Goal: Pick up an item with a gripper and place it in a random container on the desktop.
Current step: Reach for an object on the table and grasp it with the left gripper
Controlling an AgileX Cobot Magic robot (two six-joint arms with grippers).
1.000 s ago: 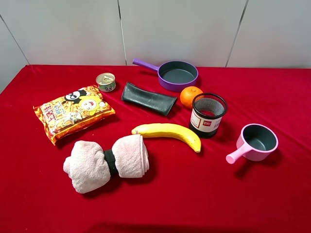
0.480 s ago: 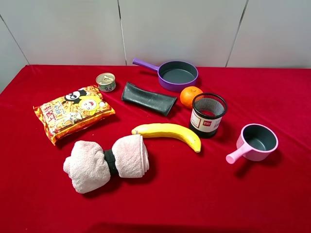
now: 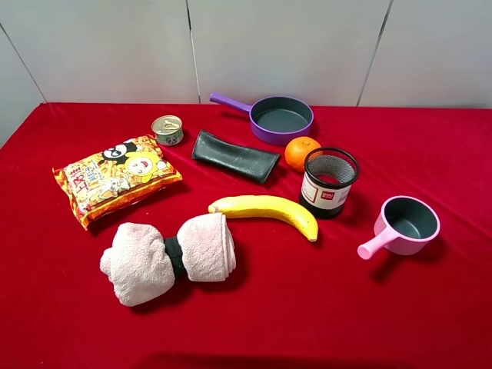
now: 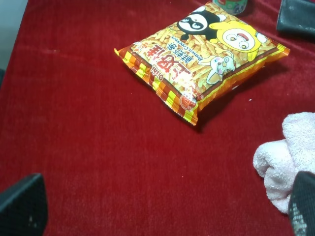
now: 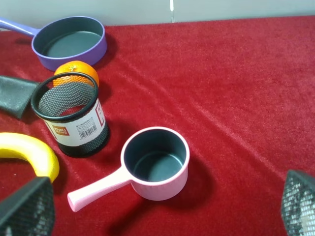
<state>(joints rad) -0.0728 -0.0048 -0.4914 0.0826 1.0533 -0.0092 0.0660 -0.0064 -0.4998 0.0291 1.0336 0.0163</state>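
Two claws: left claw [image 4: 162,206] and right claw [image 5: 162,204], each with its fingers spread wide and nothing between them, ready to close over an object.
Position: both hang above bare bench [image 3: 61,330]; neither arm appears in the high view.
Nearest objects: snack bag [image 4: 202,56] and towel [image 4: 288,157] ahead of the left claw; pink saucepan [image 5: 155,162] ahead of the right claw.
Item: tin can [image 3: 167,129] stands upright toward the back left in the high view, beyond the snack bag, untouched.
Container: mesh cup [image 3: 329,183] stands mouth up, just beside the orange [image 3: 301,151] — open for a drop from above.
Likely picker: left claw, since the can sits on its side.
Obscured: the left wrist view cuts the can off at the frame edge; a finger covers part of the towel; the cup's inside is hard to read.
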